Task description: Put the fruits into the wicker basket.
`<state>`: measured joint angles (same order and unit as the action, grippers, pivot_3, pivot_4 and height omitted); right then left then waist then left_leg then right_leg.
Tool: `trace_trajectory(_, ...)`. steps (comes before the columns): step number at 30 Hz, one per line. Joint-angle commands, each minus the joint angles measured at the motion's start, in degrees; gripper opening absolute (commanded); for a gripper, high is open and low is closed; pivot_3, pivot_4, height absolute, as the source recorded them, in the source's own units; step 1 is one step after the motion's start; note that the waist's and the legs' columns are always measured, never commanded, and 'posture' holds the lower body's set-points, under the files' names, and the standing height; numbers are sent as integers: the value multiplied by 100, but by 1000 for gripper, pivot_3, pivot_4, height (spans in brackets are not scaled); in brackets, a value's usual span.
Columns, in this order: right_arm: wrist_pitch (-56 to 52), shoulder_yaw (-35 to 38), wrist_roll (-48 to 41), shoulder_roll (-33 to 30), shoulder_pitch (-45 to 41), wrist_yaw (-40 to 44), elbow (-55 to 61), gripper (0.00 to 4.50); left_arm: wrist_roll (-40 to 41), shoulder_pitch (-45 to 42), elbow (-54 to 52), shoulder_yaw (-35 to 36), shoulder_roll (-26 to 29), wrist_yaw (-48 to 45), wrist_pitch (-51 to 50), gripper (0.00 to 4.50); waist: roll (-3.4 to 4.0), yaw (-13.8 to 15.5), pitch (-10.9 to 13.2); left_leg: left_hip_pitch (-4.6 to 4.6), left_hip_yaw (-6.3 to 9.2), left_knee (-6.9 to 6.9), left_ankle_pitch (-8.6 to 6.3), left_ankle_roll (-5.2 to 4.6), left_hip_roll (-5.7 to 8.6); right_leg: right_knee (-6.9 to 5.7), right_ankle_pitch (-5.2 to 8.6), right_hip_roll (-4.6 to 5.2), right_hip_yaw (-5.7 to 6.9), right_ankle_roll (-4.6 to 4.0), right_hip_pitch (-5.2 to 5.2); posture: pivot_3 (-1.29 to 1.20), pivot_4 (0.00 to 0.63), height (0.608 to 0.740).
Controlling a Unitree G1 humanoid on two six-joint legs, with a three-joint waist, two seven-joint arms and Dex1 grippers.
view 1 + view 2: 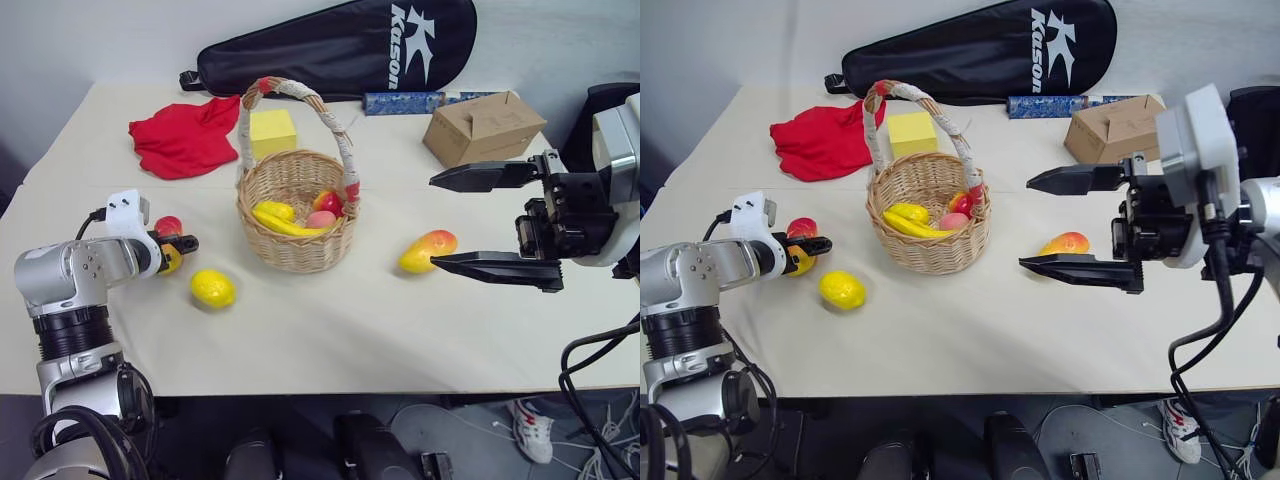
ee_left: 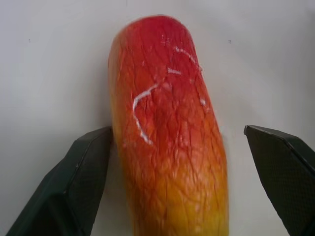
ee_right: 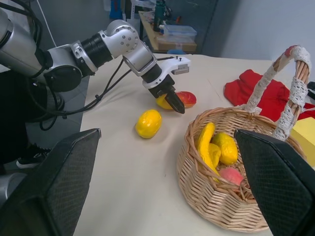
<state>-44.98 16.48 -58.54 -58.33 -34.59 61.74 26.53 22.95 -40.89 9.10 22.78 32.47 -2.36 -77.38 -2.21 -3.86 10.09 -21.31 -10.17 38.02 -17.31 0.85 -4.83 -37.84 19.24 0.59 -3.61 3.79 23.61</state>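
At the frame's left, the left gripper [image 1: 180,243] straddles the elongated mango [image 2: 167,132], jaws spread, one finger touching; closing off-centre could squirt the glossy fruit away

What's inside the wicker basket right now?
The round tan wicker basket holds a yellow banana, a yellow lemon-like piece and red and pink fruits. Anything beneath them is covered.

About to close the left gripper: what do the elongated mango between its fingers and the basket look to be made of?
Elongated mango: probably hard plastic or painted foam, since its glossy red-to-yellow skin shows fine crackle lines and white scuffs. Wicker basket: woven natural cane, matte tan, its handle wrapped in white cord with red ends.
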Motion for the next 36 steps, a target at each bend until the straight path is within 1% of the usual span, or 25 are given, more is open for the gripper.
trace_trajectory(1, 118, 132, -42, 23, -70, -111, 70, 4500, -94, -158, 216, -45, -5, -130, 172, 3612, 0, 29, 0, 1, 0, 1, 0, 0, 0, -1, 0, 0, 0, -1, 0, 0, 150, 740)
trace_trajectory(2, 122, 131, -35, 27, -65, -135, 74, 4500, -117, -165, 238, -71, 15, -155, 181, 3353, 0, 46, 0, 1, 0, 2, 0, 0, 0, -2, 0, 0, 1, -1, 0, 0, 150, 740)
trace_trajectory(3, 121, 134, -37, 30, -59, -158, 78, 4500, -137, -163, 247, -97, 37, -183, 189, 2980, 0, 65, 0, 1, 0, 2, 0, 0, 0, -2, 0, 0, 1, -1, 0, 0, 150, 740)
trace_trajectory(6, 104, 174, -40, 33, -18, -260, 82, 4500, -122, -84, 131, -85, 146, -294, 79, 2164, 0, 84, 0, -1, 0, 1, -1, -1, 1, 0, 1, 3, 3, -1, 0, 0, 150, 740)
trace_trajectory(7, 88, 191, -35, 28, 4, -303, 77, 4500, -91, -24, 27, -53, 243, -362, -21, 2049, 0, 85, 0, -1, 1, 1, -1, -1, 1, 0, 1, 3, 3, -1, 0, 0, 150, 740)
trace_trajectory(8, 78, 208, -38, 20, 24, -330, 76, 4500, -74, 18, -54, -28, 307, -409, -98, 1974, 0, 74, 0, -1, 1, 1, -1, -1, 1, 0, 1, 3, 4, -1, 0, 0, 150, 740)
trace_trajectory(11, 25, 283, -26, -58, 95, -425, 62, 4500, 391, 380, -796, -91, 1040, -1286, -336, 1973, -3, 19, 1, -3, -2, -3, 0, 1, -5, -3, 3, -2, 1, -5, 7, 0, 150, 740)
trace_trajectory(12, 14, 342, -31, -96, 152, -420, 45, 4500, 572, 536, -1122, -142, 1351, -1725, -164, 1973, -4, 15, 2, -4, -1, -4, -1, 6, -9, -5, 6, -3, -1, -11, 9, 0, 150, 740)
trace_trajectory(14, 25, 434, -24, -151, 263, -396, 29, 4500, 899, 724, -1544, -168, 1761, -2378, -2, 1973, -5, 40, 3, -9, 11, -4, 0, 15, -14, -8, 12, -3, 2, -21, 12, 0, 150, 740)
trace_trajectory(15, 31, 501, -8, -168, 349, -392, 24, 4500, 1329, 810, -1934, -194, 2113, -3010, -62, 1973, -5, 49, 3, -9, 14, -4, 1, 16, -14, -8, 14, -3, 5, -25, 11, 0, 150, 740)
trace_trajectory(16, 36, 544, 2, -175, 405, -394, 23, 4500, 1627, 869, -2182, -211, 2350, -3438, -120, 1973, -6, 69, 3, -10, 17, -4, 0, 18, -14, -8, 16, -2, 8, -28, 10, 0, 150, 740)
trace_trajectory(17, 55, 582, 11, -172, 470, -397, 30, 4500, 1909, 862, -2487, -365, 2649, -3962, -48, 1973, -6, 86, 3, -11, 24, -5, 0, 19, -13, -3, 16, 0, 15, -29, 6, 0, 150, 740)
trace_trajectory(19, 87, 610, 14, -159, 545, -408, 44, 4500, 2091, 694, -2700, -726, 2961, -4483, 174, 1973, -2, 115, 4, -12, 29, -5, -3, 16, -6, 4, 17, 8, 20, -29, 0, 0, 150, 740)
trace_trajectory(21, 136, 619, 41, -119, 624, -424, 61, 4500, 1860, 36, -2514, -1470, 2861, -4699, 574, 1973, 3, 151, 3, -10, 30, -5, -4, 13, 2, 4, 18, 13, 19, -28, -4, 0, 150, 740)
trace_trajectory(22, 154, 619, 53, -104, 648, -431, 66, 4500, 1758, -207, -2410, -1729, 2796, -4760, 711, 1973, 2, 170, 3, -5, 30, -2, -3, 11, 5, 2, 18, 10, 18, -27, -9, 0, 150, 740)
trace_trajectory(24, 209, 620, 99, -57, 716, -445, 90, 4500, 1351, -1070, -1808, -2505, 2235, -4769, 1034, 1973, 2, 197, 3, -4, 29, -2, -1, 9, 6, 0, 18, 3, 14, -27, -9, 0, 150, 740)
trace_trajectory(26, 257, 659, 111, -14, 795, -483, 127, 4500, 806, -1741, -1154, -3258, 1747, -4888, 1495, 1973, 2, 226, 4, -7, 29, 4, 0, 7, 18, 0, 18, -3, 17, -27, -11, 0, 150, 740)
trace_trajectory(30, 307, 749, 82, 43, 940, -557, 199, 4500, 49, -2327, -35, -4023, 1226, -5217, 2241, 1973, 5, 179, 5, -18, 11, -1, -9, 2, 18, 5, 22, -9, 8, -18, 12, 0, 150, 740)
trace_trajectory(32, 319, 815, 38, 85, 1069, -635, 295, 4500, -291, -2618, 847, -4104, 837, -5093, 2574, 2680, 6, 159, 6, -22, 8, -3, -11, 4, 5, -2, 25, -14, 3, -16, 23, 0, 150, 740)
trace_trajectory(34, 312, 870, -41, 108, 1171, -736, 418, 4500, -520, -2776, 1400, -4068, 626, -5034, 2843, 3255, 9, 152, 9, -27, 12, -2, -10, 8, 2, -8, 28, -16, -1, -19, 31, 0, 150, 740)
trace_trajectory(36, 257, 906, -146, 127, 1229, -892, 533, 4500, -488, -2697, 1316, -3847, 629, -5159, 2963, 3901, 11, 104, 10, -34, 13, 0, -8, 11, -4, -17, 29, -17, -12, -20, 41, 0, 150, 740)
